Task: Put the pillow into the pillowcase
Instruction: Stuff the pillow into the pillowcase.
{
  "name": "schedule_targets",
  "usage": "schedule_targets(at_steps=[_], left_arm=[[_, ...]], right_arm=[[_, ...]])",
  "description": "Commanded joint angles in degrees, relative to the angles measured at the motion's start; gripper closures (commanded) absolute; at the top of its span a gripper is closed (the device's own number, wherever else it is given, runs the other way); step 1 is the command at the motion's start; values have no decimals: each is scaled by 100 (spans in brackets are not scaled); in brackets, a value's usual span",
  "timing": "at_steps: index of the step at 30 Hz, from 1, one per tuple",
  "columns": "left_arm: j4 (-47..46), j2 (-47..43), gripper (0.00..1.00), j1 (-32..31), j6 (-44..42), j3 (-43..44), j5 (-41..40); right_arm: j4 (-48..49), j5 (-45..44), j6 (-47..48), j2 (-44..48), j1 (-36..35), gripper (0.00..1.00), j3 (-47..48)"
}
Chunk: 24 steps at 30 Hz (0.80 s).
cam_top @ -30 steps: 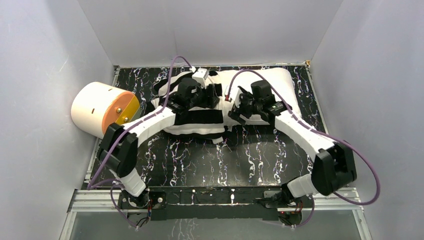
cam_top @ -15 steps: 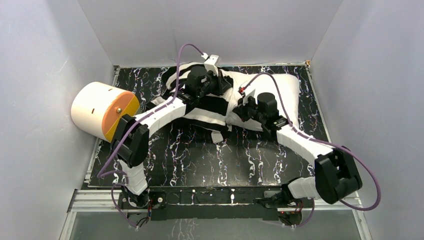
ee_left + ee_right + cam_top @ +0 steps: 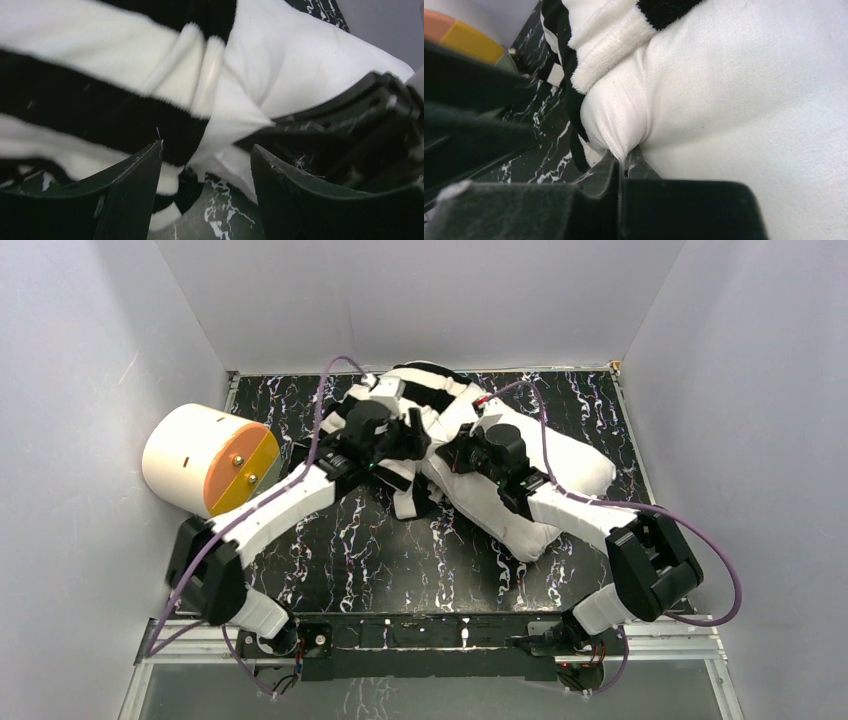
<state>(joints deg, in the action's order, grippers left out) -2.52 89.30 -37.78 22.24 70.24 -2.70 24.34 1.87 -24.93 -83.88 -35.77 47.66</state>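
The white pillow (image 3: 565,465) lies slantwise from the back middle to the front right of the table. One end sits inside the black-and-white striped pillowcase (image 3: 432,380), bunched at the back middle. My right gripper (image 3: 447,454) is shut on a pinched fold of the pillow (image 3: 749,100), just below the pillowcase (image 3: 609,30) hem; the pinch shows at the right gripper (image 3: 625,156). My left gripper (image 3: 207,145) is open with nothing between its fingers, facing the pillowcase (image 3: 75,100) edge and the pillow (image 3: 300,65). From above, the left gripper (image 3: 412,432) hovers beside the right one.
A cream cylinder with an orange face (image 3: 205,460) stands at the table's left edge. The marbled black tabletop (image 3: 380,560) is walled by grey panels on three sides. A striped flap (image 3: 405,502) hangs onto the table near the grippers.
The pillow has swung round, its free end now nearer the front right. The pillowcase is bunched further back. My left gripper shut and opened again, moving left. The right gripper closed on the pillow.
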Motion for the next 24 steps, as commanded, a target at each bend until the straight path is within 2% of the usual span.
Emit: schedule_targets(at_steps=[1,5,8,11,15,17,19,21,22,24], left_arm=[[377,-999,35,-14,317,-1015,-1008],[-496,-806,37,-10,-86,-1701,-1006],[-804,-418,40,-10,-408,-1643,-983],[-970,-1,44,-6,-614,-1508,-1376],[-1170,376,58,-7,-949,-1365,-2075],[-1424,363,64,-1,-1135,-1432,-2132],[-1827,260,73,-6,-1328,-1606,-1871],[-2141,143,97,-5,-1465,-1819,-1542],[-2232,89,100,-9,-1502,-1874,-1390],[-2166,-61,100,-10,-1515,-1921,-980]], right_arm=[[855,-155,-721,-58,-3,100,590],[863,-65,-1037,-292,-34,100,768],[858,-153,-1186,-368,-85,100,814],[862,-154,-1285,-399,-97,100,849],[893,-154,-1313,-440,-119,100,815],[937,-237,-1336,-454,-120,100,742],[1038,-330,-1384,-484,-119,100,660],[1164,-334,-1457,-541,-121,100,606],[1210,-329,-1468,-576,-123,100,609],[1317,-302,-1471,-670,-122,100,639]])
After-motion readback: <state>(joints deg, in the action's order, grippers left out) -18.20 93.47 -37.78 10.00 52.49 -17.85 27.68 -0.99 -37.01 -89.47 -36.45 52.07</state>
